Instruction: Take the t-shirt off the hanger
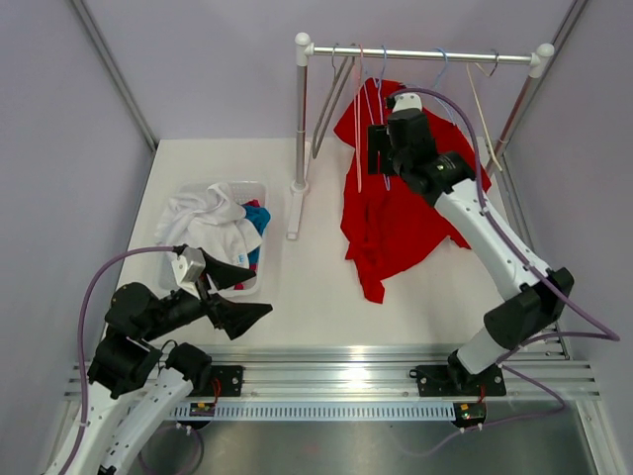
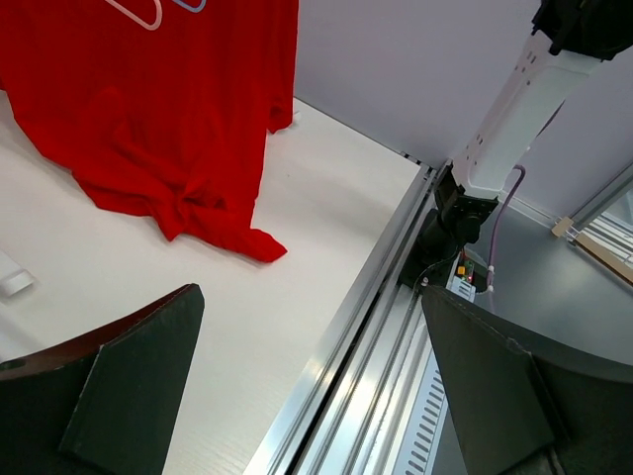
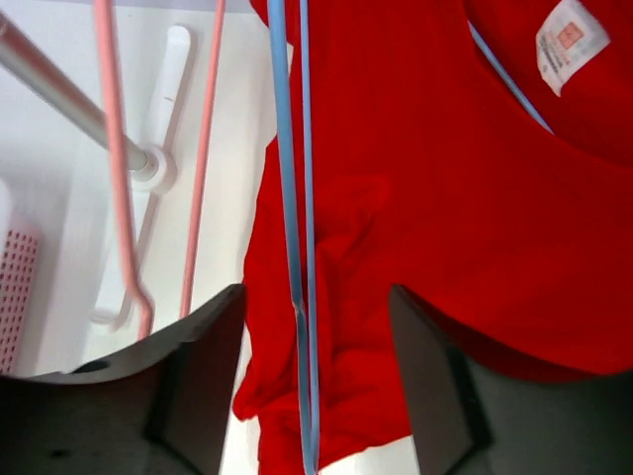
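Observation:
A red t-shirt (image 1: 396, 223) hangs from the rack's rod (image 1: 425, 54), and its lower part lies crumpled on the white table. My right gripper (image 1: 379, 158) is open at the shirt's upper left. In the right wrist view its fingers (image 3: 188, 386) stand on either side of a thin blue hanger (image 3: 295, 247), in front of the red t-shirt (image 3: 445, 198), and grip nothing. My left gripper (image 1: 259, 294) is open and empty, high over the table's near left. The left wrist view shows the t-shirt (image 2: 168, 109) far off.
A clear basket (image 1: 252, 184) of white and coloured clothes stands at the left, just beyond my left gripper. Several more hangers hang on the rod, a pink one (image 3: 114, 168) among them. The rack's post (image 1: 302, 129) stands left of the shirt. A metal rail (image 1: 346, 366) runs along the near edge.

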Robot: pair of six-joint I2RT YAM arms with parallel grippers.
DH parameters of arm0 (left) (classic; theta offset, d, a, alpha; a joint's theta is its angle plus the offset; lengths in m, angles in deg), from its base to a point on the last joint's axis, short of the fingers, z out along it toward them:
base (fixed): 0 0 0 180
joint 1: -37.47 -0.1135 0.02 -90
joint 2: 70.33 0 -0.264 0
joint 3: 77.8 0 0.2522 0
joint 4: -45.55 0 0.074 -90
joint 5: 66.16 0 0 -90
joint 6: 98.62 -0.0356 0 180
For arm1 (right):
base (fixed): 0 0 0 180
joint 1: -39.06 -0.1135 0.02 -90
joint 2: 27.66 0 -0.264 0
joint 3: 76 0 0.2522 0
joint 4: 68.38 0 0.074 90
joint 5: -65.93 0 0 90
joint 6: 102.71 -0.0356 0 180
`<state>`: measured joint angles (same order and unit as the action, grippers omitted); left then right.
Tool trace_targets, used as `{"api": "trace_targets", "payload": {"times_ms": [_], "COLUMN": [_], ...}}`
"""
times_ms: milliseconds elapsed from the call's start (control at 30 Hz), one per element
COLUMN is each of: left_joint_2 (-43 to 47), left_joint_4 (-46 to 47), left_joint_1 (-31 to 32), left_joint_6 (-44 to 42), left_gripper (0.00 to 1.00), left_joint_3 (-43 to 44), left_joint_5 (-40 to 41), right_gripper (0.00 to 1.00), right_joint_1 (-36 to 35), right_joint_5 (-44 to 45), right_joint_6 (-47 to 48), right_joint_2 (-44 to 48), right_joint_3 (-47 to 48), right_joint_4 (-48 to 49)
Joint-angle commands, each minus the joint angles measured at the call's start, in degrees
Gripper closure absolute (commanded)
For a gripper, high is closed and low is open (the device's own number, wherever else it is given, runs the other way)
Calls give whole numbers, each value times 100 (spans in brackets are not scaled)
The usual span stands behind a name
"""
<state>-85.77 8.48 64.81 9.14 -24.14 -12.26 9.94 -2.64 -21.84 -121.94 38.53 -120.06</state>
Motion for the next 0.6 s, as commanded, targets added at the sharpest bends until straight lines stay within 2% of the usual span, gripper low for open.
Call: {"api": "trace_targets", "payload": {"times_ms": [0,133,200,300,367,567], "left_joint_2": [50,111,112,129,164,287], "left_joint_4": [55,2,2,2,2,-59], "left_joint_1": [97,167,211,264,281,334], "left_joint_6": [-36,-53,-44,-44,-53,-62], "left_gripper": [1,1,1,1,1,1], "left_joint_3": [9,27,27,27,18,9], "left_joint_5": [49,155,156,182,173,199], "right_gripper": [24,22,23,30,38,38], "right_joint_1": [38,91,336,984,1259,2305], "right_joint_5": [-690,-1316,-1553,-1974,-1950,-1897], "right_joint_6": [25,51,-10,-247,-222,-20], "right_joint_2": [1119,1990,2438,2686,2626,1818], "right_joint_3": [-232,-1056,-1549,-1806,-1737,-779], "right_joint_4": [284,354,626,811,768,496]}}
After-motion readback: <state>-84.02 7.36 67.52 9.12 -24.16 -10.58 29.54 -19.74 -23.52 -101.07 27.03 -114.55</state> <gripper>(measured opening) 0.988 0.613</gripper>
